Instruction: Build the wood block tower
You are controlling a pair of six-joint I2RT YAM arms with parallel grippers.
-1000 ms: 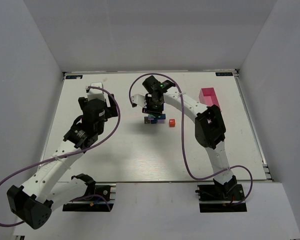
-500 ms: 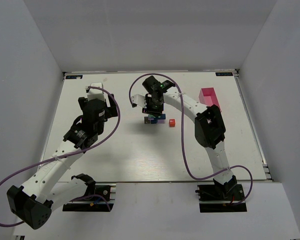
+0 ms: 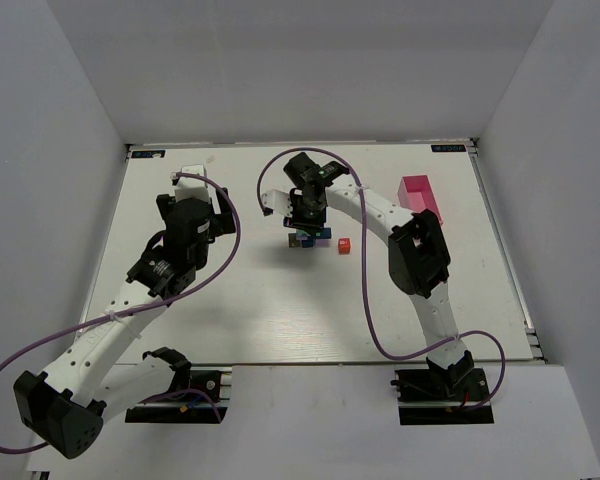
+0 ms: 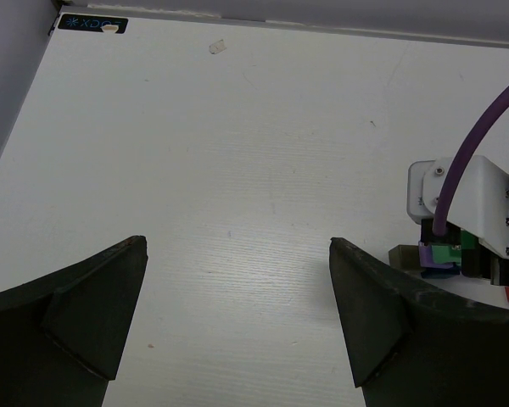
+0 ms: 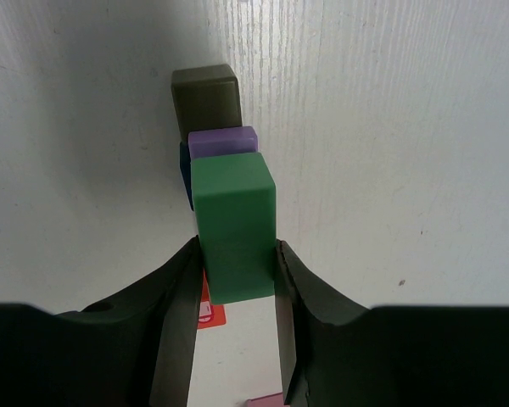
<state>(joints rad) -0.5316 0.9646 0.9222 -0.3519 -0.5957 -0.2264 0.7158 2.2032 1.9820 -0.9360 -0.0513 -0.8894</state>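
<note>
The wood block tower (image 3: pixel 307 238) stands mid-table as a small stack. In the right wrist view a purple block (image 5: pixel 223 141) lies on a blue block (image 5: pixel 186 174), with a dark grey block (image 5: pixel 205 96) beyond them. My right gripper (image 5: pixel 235 250) is shut on a green block (image 5: pixel 234 212), held upright directly over the purple one; whether the two touch I cannot tell. A red block (image 5: pixel 210 309) lies apart on the table, to the right of the stack (image 3: pixel 344 245). My left gripper (image 4: pixel 236 246) stands open and holds nothing, left of the tower (image 4: pixel 441 254).
A pink rectangular tray (image 3: pixel 420 193) sits at the back right of the white table (image 3: pixel 260 300). The right arm (image 3: pixel 380 215) arches over the table's middle with its purple cable. Grey walls close in the table on three sides.
</note>
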